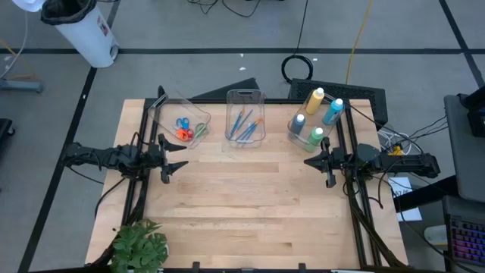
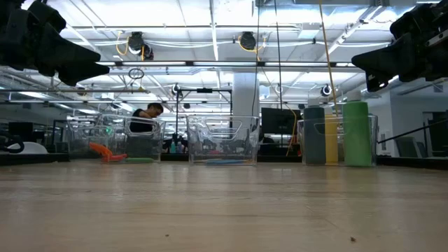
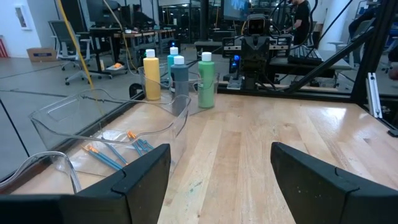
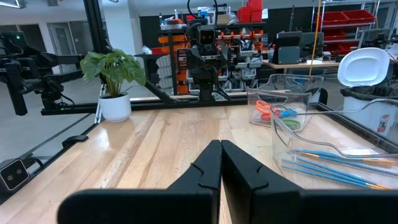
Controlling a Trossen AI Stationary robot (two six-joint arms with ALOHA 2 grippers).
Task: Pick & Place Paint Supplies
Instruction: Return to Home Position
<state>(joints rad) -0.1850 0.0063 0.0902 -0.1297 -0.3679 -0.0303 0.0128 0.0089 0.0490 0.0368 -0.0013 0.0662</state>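
Several white-capped paint bottles (image 1: 314, 117) stand upright in a clear bin (image 1: 297, 135) at the far right; they also show in the left wrist view (image 3: 179, 71). Thin blue brushes (image 1: 244, 123) lie on the floor of the middle bin. Small scissors (image 1: 184, 130) lie in the left bin, and show in the right wrist view (image 4: 275, 111). My left gripper (image 1: 179, 155) hovers open at the table's left side, pointing level toward the right. My right gripper (image 1: 309, 161) hovers shut at the right side, facing it. Neither touches anything.
A green leafy plant (image 1: 141, 245) in a white pot stands at the near left corner. The three clear bins line the far half of the wooden table (image 1: 242, 205). Dark frame rails run along the left and right edges. A person shows far off in the room (image 2: 147, 115).
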